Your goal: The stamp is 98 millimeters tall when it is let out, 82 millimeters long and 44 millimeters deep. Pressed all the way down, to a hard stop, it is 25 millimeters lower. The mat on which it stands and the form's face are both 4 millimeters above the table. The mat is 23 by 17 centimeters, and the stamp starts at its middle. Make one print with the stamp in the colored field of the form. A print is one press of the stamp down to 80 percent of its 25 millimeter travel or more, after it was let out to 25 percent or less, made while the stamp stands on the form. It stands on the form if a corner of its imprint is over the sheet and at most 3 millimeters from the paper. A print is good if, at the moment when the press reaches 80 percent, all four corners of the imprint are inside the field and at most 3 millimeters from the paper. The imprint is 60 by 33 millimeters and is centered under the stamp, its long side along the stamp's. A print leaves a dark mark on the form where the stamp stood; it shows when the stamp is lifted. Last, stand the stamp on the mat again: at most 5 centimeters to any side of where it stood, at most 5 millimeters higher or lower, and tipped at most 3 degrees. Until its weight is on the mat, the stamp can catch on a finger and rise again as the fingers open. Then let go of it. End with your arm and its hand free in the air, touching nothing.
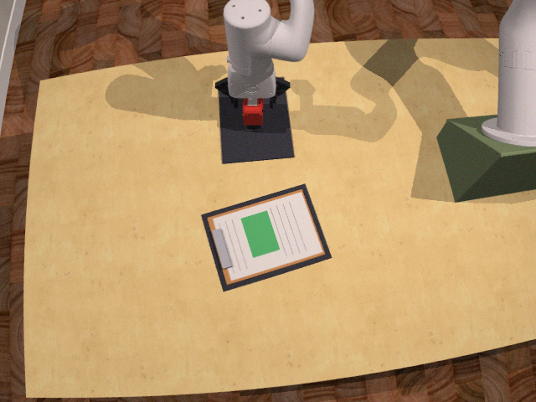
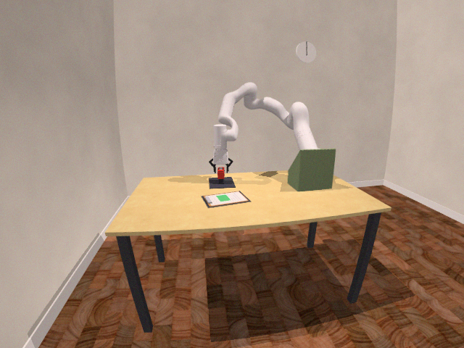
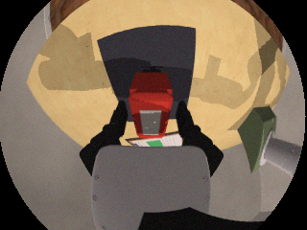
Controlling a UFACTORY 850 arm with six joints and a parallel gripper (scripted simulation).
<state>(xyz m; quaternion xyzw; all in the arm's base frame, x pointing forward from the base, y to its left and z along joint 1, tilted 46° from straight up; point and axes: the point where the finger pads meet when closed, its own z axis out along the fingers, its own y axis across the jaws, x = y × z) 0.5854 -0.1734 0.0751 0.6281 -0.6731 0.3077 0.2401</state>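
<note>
Yellow counter (image 1: 108, 302) carries a dark mat (image 1: 242, 149) with the red stamp (image 1: 252, 113) upright on it. Straddling the stamp from above, the hand (image 3: 152, 122) is spread and pinches nothing, seemingly lined up for a grip before carrying it to the form (image 1: 302, 242).

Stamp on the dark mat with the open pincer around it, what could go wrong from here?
1. The pincer is open, its fingers flanking the red stamp without gripping; an off-center close could tip it on the mat.
2. The form lies rotated on the table, so the stamp may need turning to keep its imprint inside the green field.
</note>
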